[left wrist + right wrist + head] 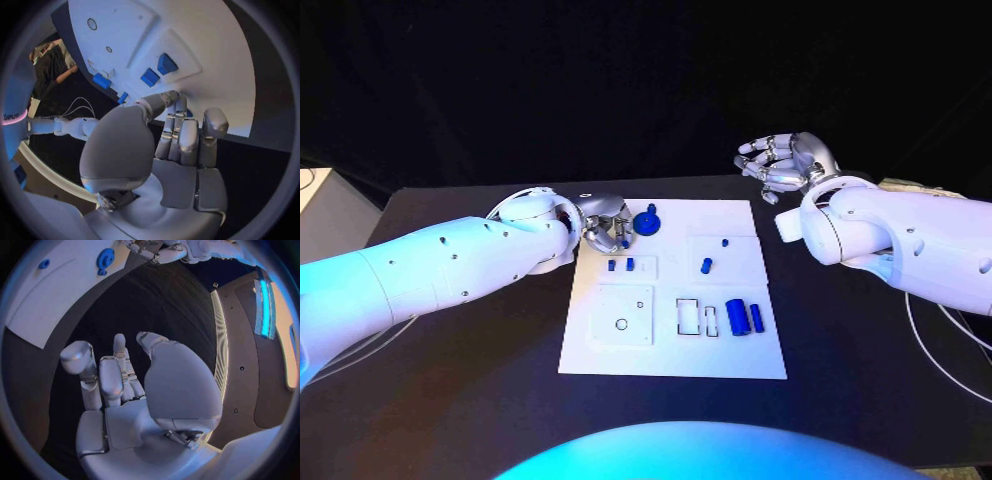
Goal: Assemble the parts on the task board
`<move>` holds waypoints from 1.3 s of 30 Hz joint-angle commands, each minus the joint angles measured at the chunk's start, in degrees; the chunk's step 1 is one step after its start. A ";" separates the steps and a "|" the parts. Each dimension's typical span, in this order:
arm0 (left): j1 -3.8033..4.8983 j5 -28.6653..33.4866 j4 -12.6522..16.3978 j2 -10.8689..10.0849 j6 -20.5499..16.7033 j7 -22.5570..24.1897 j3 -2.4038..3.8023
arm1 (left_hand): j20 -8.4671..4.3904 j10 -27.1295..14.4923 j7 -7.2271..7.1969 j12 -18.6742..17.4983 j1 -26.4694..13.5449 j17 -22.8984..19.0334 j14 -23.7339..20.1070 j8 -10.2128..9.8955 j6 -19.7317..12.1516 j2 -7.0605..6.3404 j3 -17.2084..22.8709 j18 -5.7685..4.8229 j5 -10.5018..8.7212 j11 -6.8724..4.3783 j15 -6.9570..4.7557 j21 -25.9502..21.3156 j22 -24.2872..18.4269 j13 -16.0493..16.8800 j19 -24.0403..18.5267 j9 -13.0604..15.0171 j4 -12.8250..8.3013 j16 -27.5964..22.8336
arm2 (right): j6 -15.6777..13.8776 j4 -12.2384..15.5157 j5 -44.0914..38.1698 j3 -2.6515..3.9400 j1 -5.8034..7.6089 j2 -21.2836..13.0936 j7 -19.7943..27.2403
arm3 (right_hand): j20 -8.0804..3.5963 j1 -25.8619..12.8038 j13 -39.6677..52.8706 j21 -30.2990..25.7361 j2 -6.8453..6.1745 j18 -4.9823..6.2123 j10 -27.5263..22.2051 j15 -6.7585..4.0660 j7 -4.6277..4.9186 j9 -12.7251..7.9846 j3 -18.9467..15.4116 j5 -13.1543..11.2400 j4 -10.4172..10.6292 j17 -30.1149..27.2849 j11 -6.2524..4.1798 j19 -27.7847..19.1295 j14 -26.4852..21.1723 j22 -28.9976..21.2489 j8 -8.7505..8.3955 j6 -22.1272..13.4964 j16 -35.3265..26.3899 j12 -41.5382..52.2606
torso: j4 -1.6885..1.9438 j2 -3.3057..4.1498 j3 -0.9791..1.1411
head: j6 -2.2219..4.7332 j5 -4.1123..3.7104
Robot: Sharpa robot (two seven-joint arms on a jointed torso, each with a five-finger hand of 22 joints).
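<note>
**Assembly barely started**

Left hand pinches a small blue piece beside a blue toothed gear at the flat white task board's far edge. Right hand hovers empty, fingers apart, off-board. Small blue cylinders lie loose; most steps remain.

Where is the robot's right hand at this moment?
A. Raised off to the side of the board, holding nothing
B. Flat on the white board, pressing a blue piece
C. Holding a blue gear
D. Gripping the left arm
A: the right hand is up beyond the far right corner of the task board, fingers curled and empty, while the left hand is beside the blue gear.
</note>
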 commanded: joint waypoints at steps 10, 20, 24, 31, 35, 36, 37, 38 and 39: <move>-0.16 0.23 0.19 0.05 1.57 -0.24 -0.18 | 0.25 -0.50 0.35 -1.27 -0.74 -0.78 -0.39 -1.51 -1.36 -0.25 -0.46 -0.13 0.20 0.59 0.34 -0.81 -0.64 0.03 -0.55 -0.39 -0.03 0.03 | 0.87 0.09 -0.66 0.01 -0.02 -0.06 0.68 | 0.11 -0.54 -0.10 -0.35 -0.10 0.48 0.04 0.07 0.11 0.08 0.30 0.00 -0.06 -0.05 -0.32 -0.37 -0.35 -0.06 0.38 0.22 -0.36 -0.20 | 0.06 0.00 -0.07 | -0.06 -0.13; -0.17 0.22 0.27 -0.20 1.26 -0.42 -0.18 | 0.41 -0.63 0.50 -1.77 -0.99 -1.04 -0.63 -2.35 -2.17 -0.68 -0.61 -0.10 0.21 0.74 0.49 -1.00 -0.81 0.13 -0.69 -0.65 -0.10 0.01 | 0.72 0.06 -0.66 0.01 -0.04 -0.11 0.74 | 0.11 -0.59 -0.26 -0.62 -0.15 0.53 0.02 0.08 0.11 0.06 0.32 -0.03 -0.11 -0.24 -0.30 -0.45 -0.42 -0.23 0.39 0.21 -0.51 -0.32 | 0.03 0.00 -0.11 | -0.05 -0.11; -0.19 0.21 0.33 -0.28 1.20 -0.44 -0.18 | 0.46 -0.62 0.54 -1.92 -1.04 -1.18 -0.74 -2.66 -2.47 -0.84 -0.64 -0.06 0.23 0.75 0.52 -1.13 -0.96 0.18 -0.82 -0.75 -0.15 0.00 | 0.66 0.04 -0.66 0.01 -0.06 -0.10 0.76 | 0.11 -0.61 -0.32 -0.70 -0.17 0.54 -0.01 0.08 0.12 0.06 0.32 -0.04 -0.12 -0.29 -0.29 -0.48 -0.44 -0.27 0.39 0.20 -0.56 -0.37 | 0.02 -0.02 -0.08 | -0.03 -0.12; -0.23 0.21 0.42 -0.40 0.91 -0.47 -0.18 | 0.50 -0.56 0.60 -2.14 -1.09 -1.23 -0.83 -3.29 -3.18 -1.05 -0.62 -0.03 0.25 0.72 0.52 -1.23 -1.05 0.28 -0.88 -0.98 -0.24 0.03 | 0.65 -0.04 -0.69 0.01 -0.10 -0.10 0.74 | 0.16 -0.82 -0.97 -0.98 -0.23 0.55 -0.43 0.17 0.22 0.01 0.43 -0.09 -0.24 -0.31 -0.16 -0.55 -0.51 -0.40 0.41 0.15 -0.67 -1.02 | 0.10 -0.05 -0.11 | -0.12 -0.07; -0.24 0.21 0.43 -0.48 0.64 -0.59 -0.17 | 0.50 -0.48 0.72 -2.50 -1.25 -1.47 -1.01 -4.31 -4.39 -1.30 -0.56 0.02 0.26 0.66 0.47 -1.41 -1.23 0.44 -1.00 -1.38 -0.27 0.04 | 0.64 -0.05 -0.77 0.01 -0.11 -0.09 0.74 | 0.23 -0.95 -1.69 -1.07 -0.27 0.54 -0.92 0.28 0.32 -0.03 0.59 -0.11 -0.40 -0.26 -0.02 -0.52 -0.51 -0.41 0.45 0.14 -0.69 -1.77 | 0.06 0.00 -0.09 | -0.03 -0.04; -0.24 0.21 0.42 -0.50 0.61 -0.62 -0.17 | 0.50 -0.48 0.79 -2.60 -1.28 -1.56 -1.07 -4.56 -4.69 -1.41 -0.55 0.05 0.26 0.69 0.49 -1.51 -1.36 0.47 -1.11 -1.48 -0.30 0.02 | 0.63 -0.05 -0.80 0.01 -0.11 -0.10 0.74 | 0.25 -0.99 -1.87 -1.16 -0.29 0.55 -1.00 0.30 0.35 -0.04 0.62 -0.12 -0.44 -0.29 0.01 -0.53 -0.52 -0.46 0.46 0.14 -0.73 -1.94 | 0.06 -0.01 -0.09 | -0.01 -0.06; -0.25 0.21 0.41 -0.51 0.59 -0.65 -0.17 | 0.51 -0.49 0.84 -2.69 -1.28 -1.60 -1.11 -4.81 -5.02 -1.49 -0.53 0.06 0.27 0.71 0.51 -1.56 -1.41 0.50 -1.14 -1.58 -0.33 0.02 | 0.63 -0.05 -0.85 0.01 -0.11 -0.10 0.75 | 0.26 -1.01 -1.98 -1.17 -0.29 0.55 -1.04 0.31 0.36 -0.05 0.64 -0.13 -0.46 -0.27 0.03 -0.53 -0.51 -0.46 0.47 0.14 -0.72 -2.04 | 0.04 0.00 -0.08 | 0.01 -0.07; -0.25 0.21 0.40 -0.53 0.56 -0.70 -0.17 | 0.53 -0.46 0.86 -2.85 -1.30 -1.65 -1.16 -5.34 -5.73 -1.58 -0.46 0.07 0.28 0.68 0.52 -1.64 -1.48 0.56 -1.19 -1.81 -0.36 0.03 | 0.61 -0.05 -0.89 0.01 -0.11 -0.11 0.76 | 0.28 -1.05 -2.16 -1.30 -0.31 0.57 -1.10 0.34 0.39 -0.06 0.67 -0.14 -0.50 -0.30 0.06 -0.56 -0.53 -0.53 0.48 0.14 -0.75 -2.20 | 0.02 0.00 -0.08 | 0.03 -0.09; -0.25 0.21 0.37 -0.57 0.51 -0.75 -0.17 | 0.51 -0.39 0.62 -3.13 -1.32 -1.76 -1.25 -6.39 -7.29 -1.72 -0.35 0.09 0.28 0.58 0.46 -1.70 -1.52 0.68 -1.19 -2.32 -0.39 0.03 | 0.57 -0.04 -0.95 0.01 -0.12 -0.13 0.76 | 0.30 -1.09 -2.36 -1.34 -0.32 0.57 -1.19 0.37 0.42 -0.07 0.70 -0.15 -0.55 -0.27 0.10 -0.56 -0.52 -0.54 0.49 0.13 -0.75 -2.40 | 0.02 0.00 -0.08 | 0.07 -0.08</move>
